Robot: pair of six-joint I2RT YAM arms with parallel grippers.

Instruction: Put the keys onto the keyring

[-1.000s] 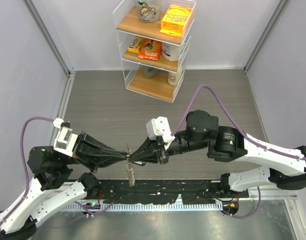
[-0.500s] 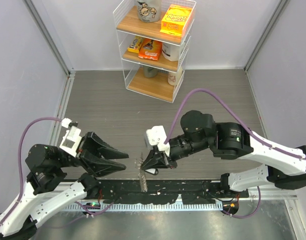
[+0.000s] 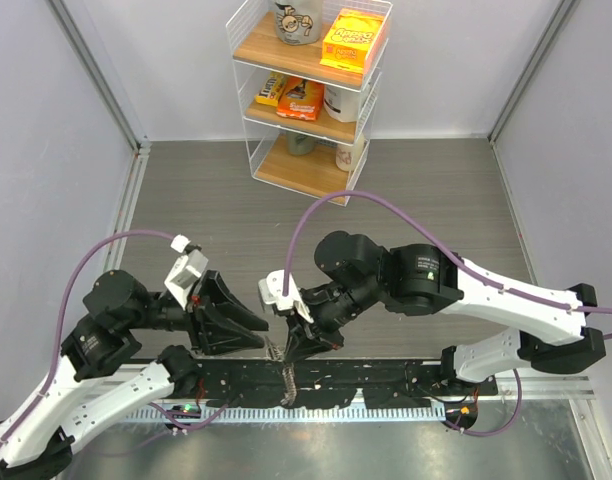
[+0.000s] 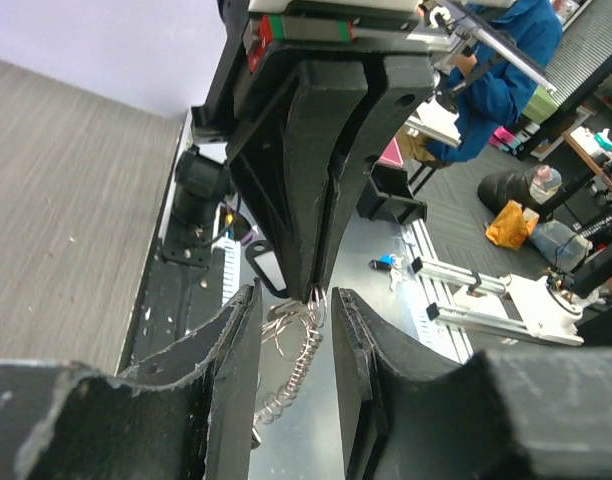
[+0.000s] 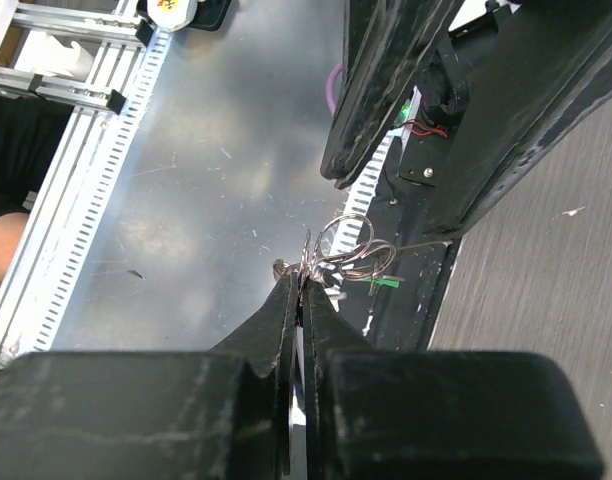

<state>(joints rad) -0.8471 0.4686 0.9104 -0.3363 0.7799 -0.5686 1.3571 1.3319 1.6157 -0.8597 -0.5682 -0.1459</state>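
Note:
The keyring (image 3: 285,368) is a short metal chain hanging from a bunch of wire rings. My right gripper (image 3: 290,348) is shut on those rings and holds them over the table's near edge. In the right wrist view the rings (image 5: 351,245) stick out past my shut gripper (image 5: 306,278), with the small green piece (image 5: 384,283) beside them. My left gripper (image 3: 258,330) is open and just left of the chain. In the left wrist view the chain (image 4: 298,365) hangs between its spread fingers (image 4: 238,345) without touching them. I cannot make out the keys among the rings.
A wire shelf (image 3: 308,95) with boxes and cups stands at the back. A black rail (image 3: 386,377) and a metal ledge (image 3: 386,440) run along the near edge, below the chain. A small blue item (image 4: 386,264) lies on the metal ledge.
My left gripper has let go of the chain, opened and moved down. My right gripper has carried the keyring down toward the near edge.

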